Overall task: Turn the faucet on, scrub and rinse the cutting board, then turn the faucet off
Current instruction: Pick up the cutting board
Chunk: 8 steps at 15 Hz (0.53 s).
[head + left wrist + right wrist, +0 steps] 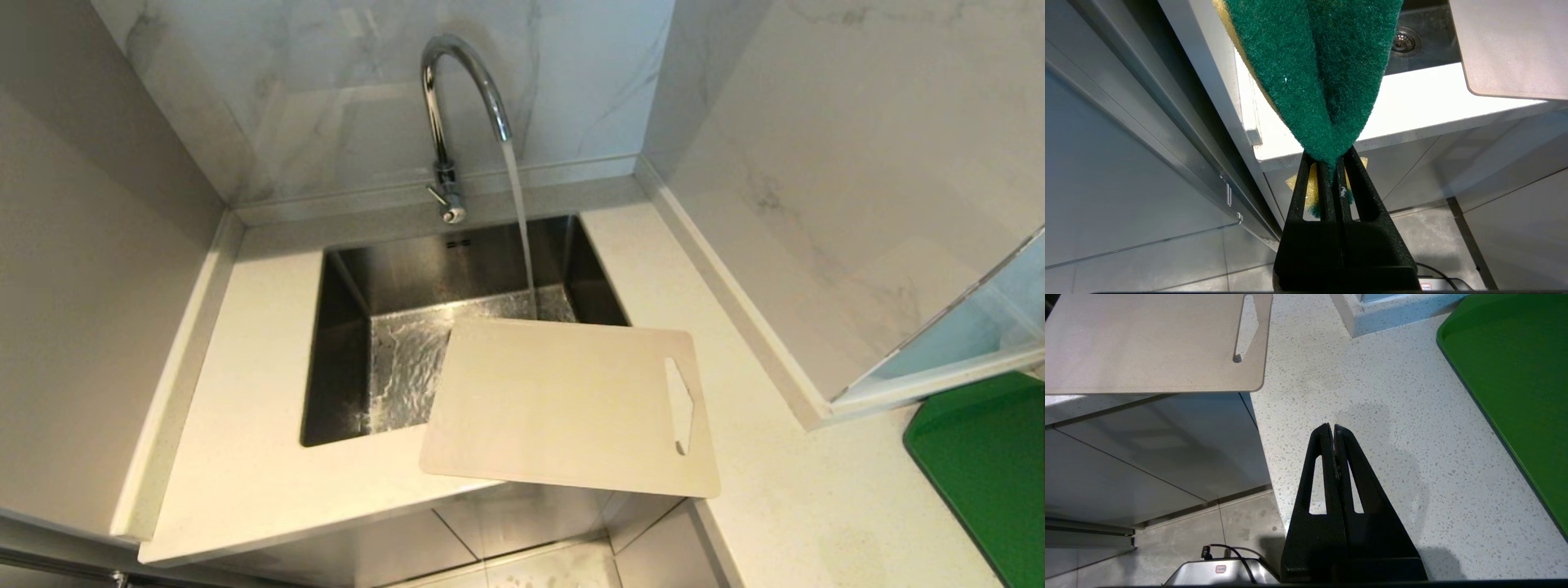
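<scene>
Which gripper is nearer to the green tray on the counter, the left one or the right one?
The right. The right gripper, shut and empty, hangs over the counter beside the green tray. The left gripper, shut on the sponge, is low by the sink's front, left of the cutting board.

My chrome gooseneck faucet (451, 106) stands behind the basin, its arched spout pouring a steady stream, its small lever at the base. My cream-white cutting board (563, 404) lies flat across the basin's near right corner, overhanging the counter's front edge, handle slot on its right side.
</scene>
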{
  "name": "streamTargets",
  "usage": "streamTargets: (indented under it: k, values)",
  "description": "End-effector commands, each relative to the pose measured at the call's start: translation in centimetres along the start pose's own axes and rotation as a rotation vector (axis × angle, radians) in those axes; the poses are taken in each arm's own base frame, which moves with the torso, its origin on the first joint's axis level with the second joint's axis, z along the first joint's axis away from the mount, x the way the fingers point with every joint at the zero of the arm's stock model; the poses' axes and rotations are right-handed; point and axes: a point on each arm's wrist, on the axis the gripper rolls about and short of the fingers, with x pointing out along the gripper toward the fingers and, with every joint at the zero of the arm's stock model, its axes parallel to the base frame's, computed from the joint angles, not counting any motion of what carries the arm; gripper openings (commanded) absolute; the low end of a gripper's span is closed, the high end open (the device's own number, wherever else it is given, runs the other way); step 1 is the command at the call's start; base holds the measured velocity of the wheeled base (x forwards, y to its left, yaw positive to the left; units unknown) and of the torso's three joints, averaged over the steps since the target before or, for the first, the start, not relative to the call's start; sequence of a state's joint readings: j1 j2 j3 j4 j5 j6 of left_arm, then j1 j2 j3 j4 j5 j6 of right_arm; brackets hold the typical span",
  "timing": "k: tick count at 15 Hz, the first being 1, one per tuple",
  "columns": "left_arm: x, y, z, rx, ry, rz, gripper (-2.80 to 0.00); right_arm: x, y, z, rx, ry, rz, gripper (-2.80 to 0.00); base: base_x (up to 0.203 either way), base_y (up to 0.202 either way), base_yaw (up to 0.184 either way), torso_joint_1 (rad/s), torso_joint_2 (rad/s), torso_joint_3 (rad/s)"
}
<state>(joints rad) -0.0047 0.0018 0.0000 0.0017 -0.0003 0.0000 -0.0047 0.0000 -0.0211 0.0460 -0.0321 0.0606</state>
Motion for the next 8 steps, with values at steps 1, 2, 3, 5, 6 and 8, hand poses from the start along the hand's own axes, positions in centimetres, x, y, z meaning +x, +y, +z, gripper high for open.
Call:
streamTargets:
  k: [1,2,3,5,6,8]
  values:
    - [0.0,0.0,0.0,0.000,0.001,0.000,-2.80,0.0,0.0,0.0,0.001,0.000,0.000,-2.80,0.000,0.000,0.000,0.000,0.00,0.000]
    - [0.0,0.0,0.0,0.000,0.003,0.000,-2.80,0.0,0.0,0.0,0.001,0.000,0.000,-2.80,0.000,0.000,0.000,0.000,0.00,0.000]
    - [0.0,0.0,0.0,0.000,0.002,0.000,-2.80,0.0,0.0,0.0,0.001,0.000,0.000,-2.80,0.000,0.000,0.000,0.000,0.00,0.000]
    - [0.0,0.0,0.0,0.000,0.001,0.000,-2.80,0.0,0.0,0.0,-0.002,0.004,-0.003,-2.80,0.000,0.000,0.000,0.000,0.00,0.000]
    - [0.0,0.0,0.0,0.000,0.002,0.000,-2.80,-0.1,0.0,0.1,-0.005,0.002,-0.003,-2.80,0.000,0.000,0.000,0.000,0.00,0.000]
    - [0.0,0.0,0.0,0.000,0.002,0.000,-2.80,-0.5,0.1,2.5,0.012,-0.021,0.003,-2.80,0.000,0.000,0.000,0.000,0.00,0.000]
